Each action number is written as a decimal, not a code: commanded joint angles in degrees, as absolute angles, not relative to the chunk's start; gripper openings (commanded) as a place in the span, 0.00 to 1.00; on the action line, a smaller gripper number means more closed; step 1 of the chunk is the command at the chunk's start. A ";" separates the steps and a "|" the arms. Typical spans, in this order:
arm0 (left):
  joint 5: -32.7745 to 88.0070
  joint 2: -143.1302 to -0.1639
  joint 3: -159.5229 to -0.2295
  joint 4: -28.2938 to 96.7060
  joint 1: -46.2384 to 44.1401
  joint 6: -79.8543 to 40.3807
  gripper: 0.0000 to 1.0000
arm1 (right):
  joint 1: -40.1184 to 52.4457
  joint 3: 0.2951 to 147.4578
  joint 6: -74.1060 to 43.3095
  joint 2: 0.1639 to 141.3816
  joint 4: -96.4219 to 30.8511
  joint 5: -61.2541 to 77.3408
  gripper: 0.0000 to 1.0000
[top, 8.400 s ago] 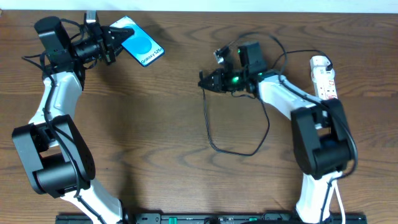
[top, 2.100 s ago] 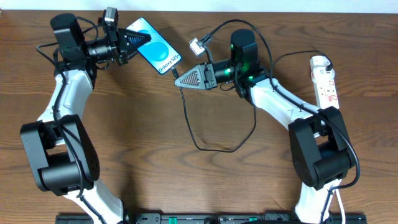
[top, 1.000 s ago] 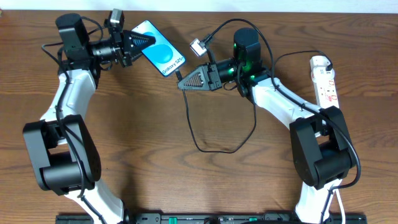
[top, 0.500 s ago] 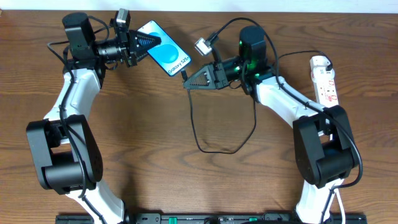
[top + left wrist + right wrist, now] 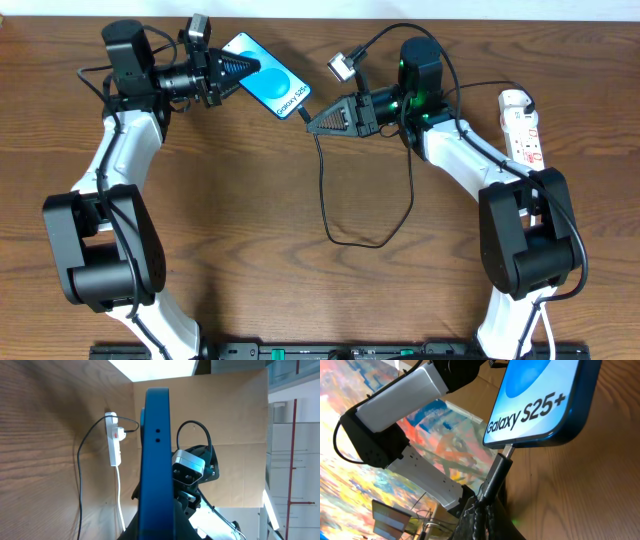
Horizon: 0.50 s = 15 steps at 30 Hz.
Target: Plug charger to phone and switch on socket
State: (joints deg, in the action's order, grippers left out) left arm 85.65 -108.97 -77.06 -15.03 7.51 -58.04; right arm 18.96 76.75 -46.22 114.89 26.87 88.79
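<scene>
The phone (image 5: 272,84) with its blue Galaxy screen hangs above the table's far left, and my left gripper (image 5: 250,67) is shut on its upper end. In the left wrist view the phone (image 5: 155,455) shows edge-on between my fingers (image 5: 175,527). My right gripper (image 5: 308,127) is shut on the charger's black plug (image 5: 495,477); its metal tip (image 5: 507,450) meets the phone's (image 5: 540,395) lower edge, how deep I cannot tell. The charger cable (image 5: 355,240) loops down over the table. The white socket strip (image 5: 522,124) lies at the far right.
The socket (image 5: 114,442) and its white cord (image 5: 120,500) show behind the phone in the left wrist view. A small silver camera is mounted on my right gripper. Bare wooden table (image 5: 250,220) lies between the arms.
Both arms have shifted a little to the right with the phone and plug. The plug tip, just short of the phone's lower edge before, now touches it.
</scene>
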 commanded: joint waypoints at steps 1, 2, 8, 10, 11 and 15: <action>90.13 -107.68 -77.45 -15.11 6.13 -56.16 0.07 | 19.40 77.30 -44.53 114.50 27.57 89.06 0.01; 90.13 -107.68 -77.45 -15.11 6.13 -56.16 0.07 | 19.64 77.30 -44.53 114.50 27.57 89.12 0.01; 90.13 -107.68 -77.45 -15.11 6.13 -56.18 0.07 | 19.81 77.30 -44.53 114.50 27.59 89.17 0.01; 90.13 -107.68 -77.45 -15.11 6.15 -56.16 0.07 | 19.70 77.30 -44.56 114.50 27.59 89.36 0.01; 90.13 -107.68 -77.45 -15.11 6.20 -56.16 0.07 | 19.70 77.30 -44.56 114.50 27.62 89.36 0.01; 90.11 -107.68 -77.45 -15.16 6.42 -56.16 0.07 | 19.53 77.30 -44.56 114.50 27.59 89.36 0.01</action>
State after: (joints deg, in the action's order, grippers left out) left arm 85.80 -108.97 -77.06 -15.05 7.44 -58.04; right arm 19.42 76.75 -46.19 114.89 26.87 88.82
